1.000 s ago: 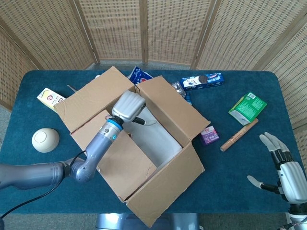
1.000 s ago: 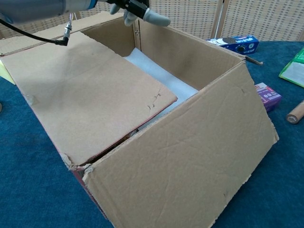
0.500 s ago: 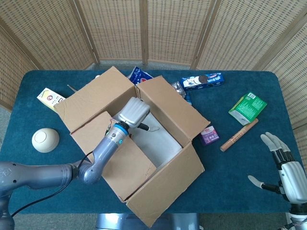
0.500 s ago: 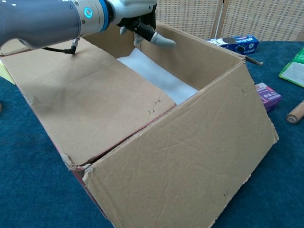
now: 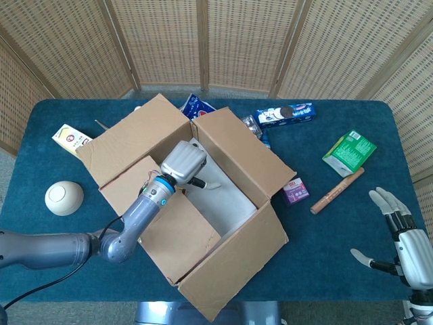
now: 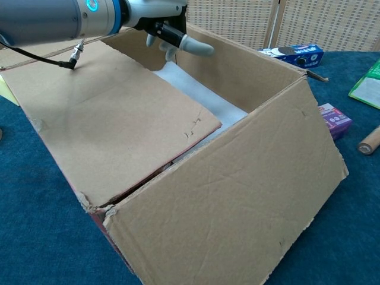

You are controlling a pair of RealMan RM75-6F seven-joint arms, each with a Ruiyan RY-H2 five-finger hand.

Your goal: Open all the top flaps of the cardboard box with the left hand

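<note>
One cardboard box (image 5: 196, 203), one flap (image 5: 166, 220) folded in; left hand (image 5: 183, 162) above it, fingers seemingly curled

Over the last second the left hand (image 5: 183, 162) dipped from the far end of the cardboard box (image 5: 230, 271) toward its open middle, then drew back a little toward the inner flap (image 6: 107, 119). In the chest view that flap sagged lower as the hand came down and now lies higher again. The right hand (image 5: 406, 247) has stayed almost still
</note>
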